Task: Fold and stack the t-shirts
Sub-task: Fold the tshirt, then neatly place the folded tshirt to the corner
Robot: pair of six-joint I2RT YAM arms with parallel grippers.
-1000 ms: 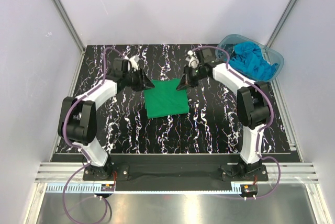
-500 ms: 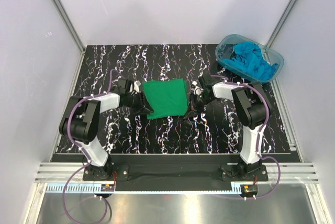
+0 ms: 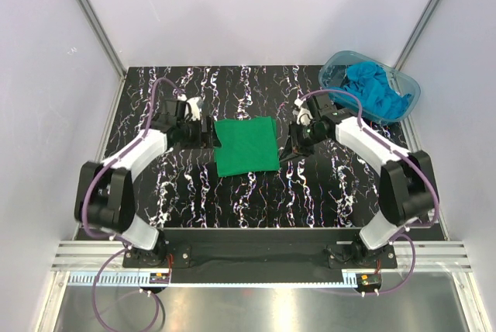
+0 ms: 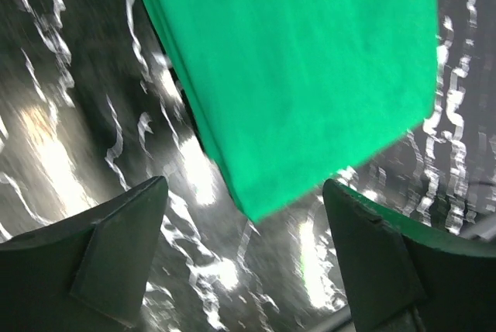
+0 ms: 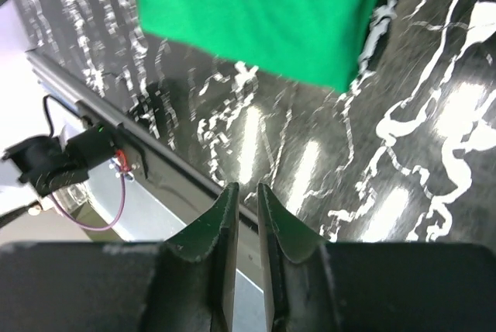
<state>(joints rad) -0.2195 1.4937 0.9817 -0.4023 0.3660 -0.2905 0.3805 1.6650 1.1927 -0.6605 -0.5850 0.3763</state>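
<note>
Both arms have backed off the green t-shirt (image 3: 246,146) since half a second ago, when each gripper was tucked against one of its sides. It lies as a flat folded rectangle on the marbled table (image 3: 310,192), and neither gripper touches it.

The left gripper (image 3: 205,132) stands just off the shirt's left edge, fingers spread wide and empty. In its wrist view, a corner of the cloth lies ahead between the two fingers. The right gripper (image 3: 291,146) sits just off the right edge, fingers parted by only a narrow slit with nothing in it, and the cloth lies ahead of its tips.

I judge this fold finished and released, which makes this shirt the base of the stack. The turquoise t-shirts (image 3: 376,90) are heaped in the clear tub (image 3: 335,68), beyond the right gripper and to its right. The next move probably calls for the left gripper to go to the green shirt's back left corner and close there.

No brand, label or legible writing shows anywhere.
</note>
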